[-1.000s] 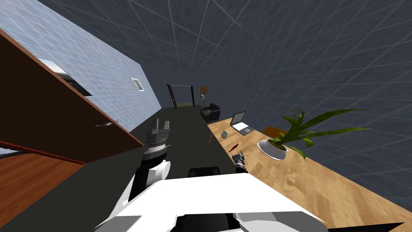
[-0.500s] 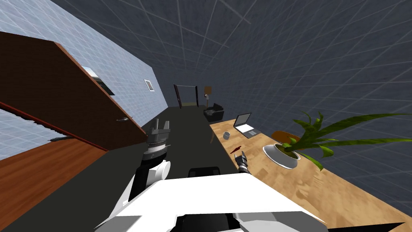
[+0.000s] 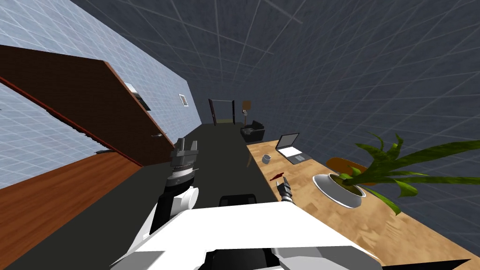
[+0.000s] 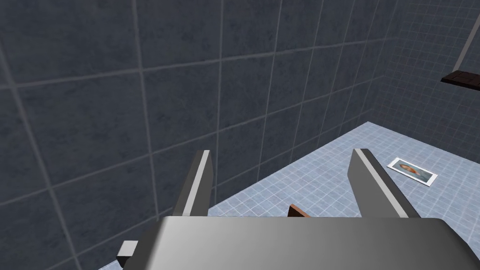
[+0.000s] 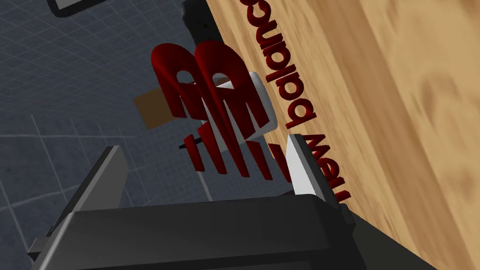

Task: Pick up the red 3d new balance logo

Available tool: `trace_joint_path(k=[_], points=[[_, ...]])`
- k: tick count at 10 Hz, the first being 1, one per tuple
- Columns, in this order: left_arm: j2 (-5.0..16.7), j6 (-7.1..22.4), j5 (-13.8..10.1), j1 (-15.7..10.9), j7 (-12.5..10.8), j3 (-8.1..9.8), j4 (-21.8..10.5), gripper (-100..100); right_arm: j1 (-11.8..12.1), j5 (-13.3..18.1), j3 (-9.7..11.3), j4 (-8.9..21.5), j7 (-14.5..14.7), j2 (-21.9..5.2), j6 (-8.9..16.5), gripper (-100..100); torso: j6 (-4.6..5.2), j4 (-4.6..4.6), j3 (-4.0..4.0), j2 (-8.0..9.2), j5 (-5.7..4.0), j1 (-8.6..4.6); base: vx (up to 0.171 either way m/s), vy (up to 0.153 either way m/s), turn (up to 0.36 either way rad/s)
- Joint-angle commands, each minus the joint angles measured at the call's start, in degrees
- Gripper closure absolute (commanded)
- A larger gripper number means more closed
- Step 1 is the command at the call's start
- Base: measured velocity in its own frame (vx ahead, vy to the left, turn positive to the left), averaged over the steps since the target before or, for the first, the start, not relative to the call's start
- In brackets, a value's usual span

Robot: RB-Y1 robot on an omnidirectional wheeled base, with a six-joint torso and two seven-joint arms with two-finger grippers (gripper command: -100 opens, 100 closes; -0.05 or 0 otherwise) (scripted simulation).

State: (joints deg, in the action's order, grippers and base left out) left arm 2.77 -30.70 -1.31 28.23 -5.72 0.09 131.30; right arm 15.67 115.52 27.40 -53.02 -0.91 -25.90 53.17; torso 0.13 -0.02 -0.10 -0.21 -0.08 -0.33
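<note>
Far left: a pale blue tiled wall point(image 3: 56, 42), a dark brown door point(image 3: 79, 98) and a reddish wood floor section point(image 3: 56, 206). The left jaws stand raised over the dark floor point(image 3: 220, 150); their fingers point(image 4: 199, 183) are spread wide with nothing between them.

Centre right: the right jaws are spread and hold nothing. Their fingers point(image 5: 300, 164) flank the near end of the red logo point(image 5: 215, 108); contact cannot be confirmed.

The logo is glossy dark red and thickly extruded. It is a slanted monogram trailing thin parallel stripes, with rounded lowercase lettering beside it. It sits on the light wood-grain table point(image 3: 328, 220), at the edge nearest the floor, between the right jaws and a white mug point(image 3: 266, 159).

Further right: an open laptop point(image 3: 291, 149), then a white bowl planter point(image 3: 328, 187) with long green leaves. A dark grey tiled wall point(image 3: 375, 70) runs behind.
</note>
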Motion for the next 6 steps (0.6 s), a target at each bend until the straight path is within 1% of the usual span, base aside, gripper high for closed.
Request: trace_joint_path(k=[1,2,3,4,5,6], points=[[0.0,0.0,0.0,0.0,0.0,0.0,0.0,0,0.3,2.9,0.0,2.7,0.4,-0.8,1.9,-100,0.0,0.0,0.0,0.0,0.0,0.0,-0.008,-0.054,0.237],[0.0,0.0,0.0,0.0,0.0,0.0,0.0,0,0.3,4.2,0.0,2.7,0.4,-0.8,1.9,-100,-0.04,0.0,-0.01,-0.03,0.0,-0.05,-0.014,-0.049,0.108],[0.0,0.0,0.0,0.0,0.0,0.0,0.0,0,0.4,6.1,0.0,5.2,0.7,-1.3,3.5,-100,0.01,-0.01,-0.01,-0.02,-0.01,-0.02,-0.027,-0.05,0.221],[0.0,0.0,0.0,0.0,0.0,0.0,0.0,0,0.4,7.1,0.0,5.2,0.7,-1.3,3.5,-100,-0.03,0.0,0.01,0.01,0.0,-0.03,-0.017,-0.047,0.106],[0.0,0.0,0.0,0.0,0.0,0.0,0.0,0,0.6,9.0,-0.1,7.2,0.9,-1.8,4.9,-100,0.01,0.0,-0.01,-0.01,-0.01,-0.01,-0.013,-0.049,0.18],[0.0,0.0,0.0,0.0,0.0,0.0,0.0,0,0.6,9.7,-0.1,7.4,0.9,-1.8,4.9,-100,-0.02,-0.01,-0.02,-0.03,-0.01,-0.03,-0.011,-0.046,0.104]])
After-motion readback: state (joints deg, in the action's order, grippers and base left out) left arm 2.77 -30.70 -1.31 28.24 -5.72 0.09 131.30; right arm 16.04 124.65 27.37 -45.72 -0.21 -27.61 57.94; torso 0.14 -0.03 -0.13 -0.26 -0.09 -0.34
